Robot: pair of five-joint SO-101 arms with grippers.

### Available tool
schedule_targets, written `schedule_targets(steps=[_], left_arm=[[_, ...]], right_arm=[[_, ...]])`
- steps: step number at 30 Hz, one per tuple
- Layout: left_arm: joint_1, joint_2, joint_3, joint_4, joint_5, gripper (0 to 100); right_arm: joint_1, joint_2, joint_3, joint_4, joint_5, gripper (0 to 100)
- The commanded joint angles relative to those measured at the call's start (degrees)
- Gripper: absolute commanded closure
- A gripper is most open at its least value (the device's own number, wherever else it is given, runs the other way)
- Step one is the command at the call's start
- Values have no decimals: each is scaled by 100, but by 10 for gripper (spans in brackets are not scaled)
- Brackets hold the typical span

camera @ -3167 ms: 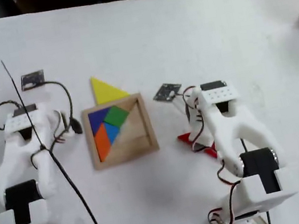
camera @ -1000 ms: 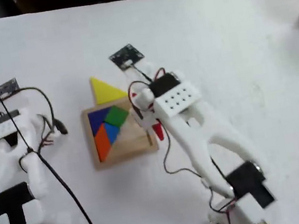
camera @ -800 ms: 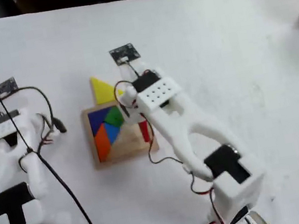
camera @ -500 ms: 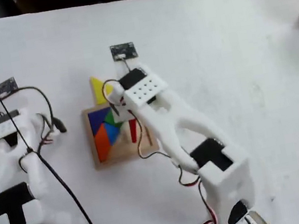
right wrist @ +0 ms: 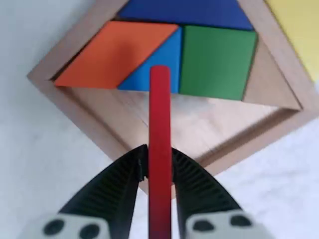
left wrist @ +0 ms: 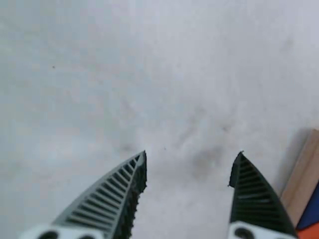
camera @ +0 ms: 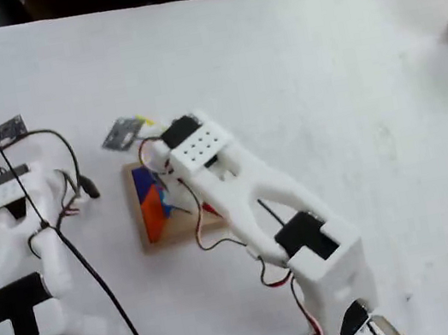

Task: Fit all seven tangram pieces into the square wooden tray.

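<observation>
Red tangram piece (right wrist: 160, 99) is being pinched edge-up by the right hand (right wrist: 159, 153), jutting ahead over the wooden tray (right wrist: 89, 130). The left hand (left wrist: 192, 155) is hovering spread above the desk (left wrist: 149, 74), beside the tray.

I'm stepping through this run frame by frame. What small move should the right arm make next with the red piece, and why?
Probably draw the red piece back slightly over the tray's bare floor before lowering it. The right gripper pinches it on edge, its tip over the light blue triangle between the orange parallelogram and green square.
</observation>
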Motion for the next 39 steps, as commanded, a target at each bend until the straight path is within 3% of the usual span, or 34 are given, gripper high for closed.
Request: schedule_targets(steps=[1, 6, 11, 21, 29, 33, 39], left_arm=[[-13, -40, -281, -97, 62, 732], [-13, -40, -281, -97, 53, 732], [-13, -40, -281, -97, 53, 732], [-13, -40, -290, -97, 53, 732], [-13, -40, -290, -97, 53, 732], [-13, -40, -299, -105, 53, 732], [-13, -40, -308, -105, 53, 732]], right_arm=[[-391, -75, -53, 48, 1046, 981], [-585, -75, 185, 13, 1705, 981], [-602, -66, 202, -189, 1741, 972], [-664, 207, 9, -4, 1723, 719], [-198, -462, -1380, 1402, 413, 707], [119, -892, -1714, 1991, 141, 707], [365, -2211, -738, 2035, -44, 707]])
